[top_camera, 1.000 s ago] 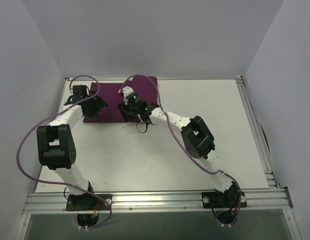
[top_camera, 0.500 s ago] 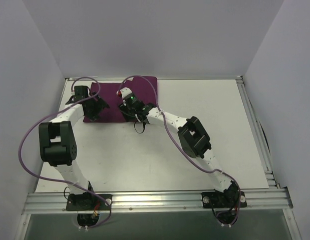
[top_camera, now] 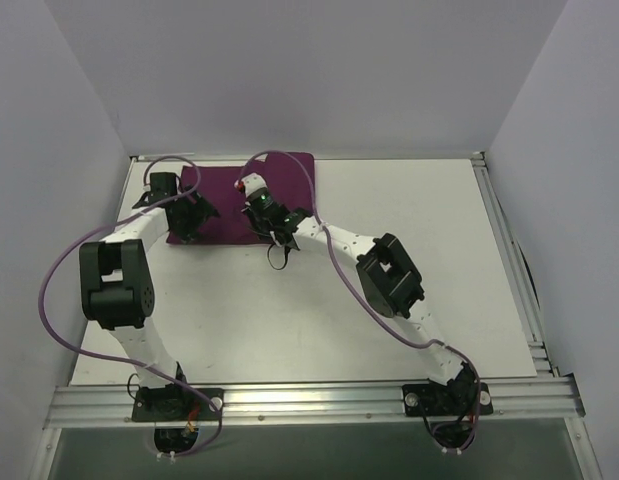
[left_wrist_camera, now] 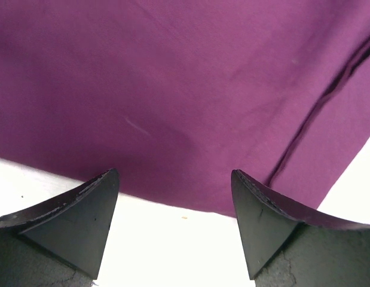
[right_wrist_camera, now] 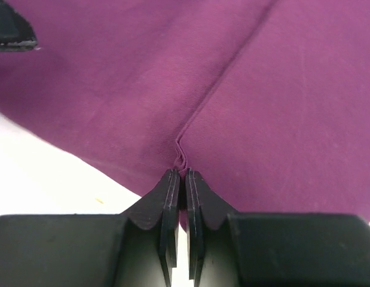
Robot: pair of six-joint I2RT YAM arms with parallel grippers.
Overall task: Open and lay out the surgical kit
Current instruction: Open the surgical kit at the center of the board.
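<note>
1. We saw the purple cloth wrap [top_camera: 289, 185] of the surgical kit lying flat on the white table [top_camera: 439, 230], in the far left part, with its far edge close to the table's far edge.
2. The right gripper [top_camera: 257, 218] was reaching over the near right part of the wrap. In the right wrist view its two fingers [right_wrist_camera: 170, 197] were pressed together, pinching a small raised ridge of the cloth [right_wrist_camera: 262, 89] where a long crease ended, just beside the wrap's near edge.
3. The left gripper [top_camera: 194, 220] was over the near left part of the wrap. In the left wrist view the left gripper [left_wrist_camera: 173, 179] stood wide apart with nothing between the jaws, above the cloth's [left_wrist_camera: 185, 89] near edge and the bare table [left_wrist_camera: 173, 251].
4. We could not tell if the left fingertips [left_wrist_camera: 101, 191] touched the surface.
5. A dark fold line ran across the cloth on the right side of the left wrist view.
</note>
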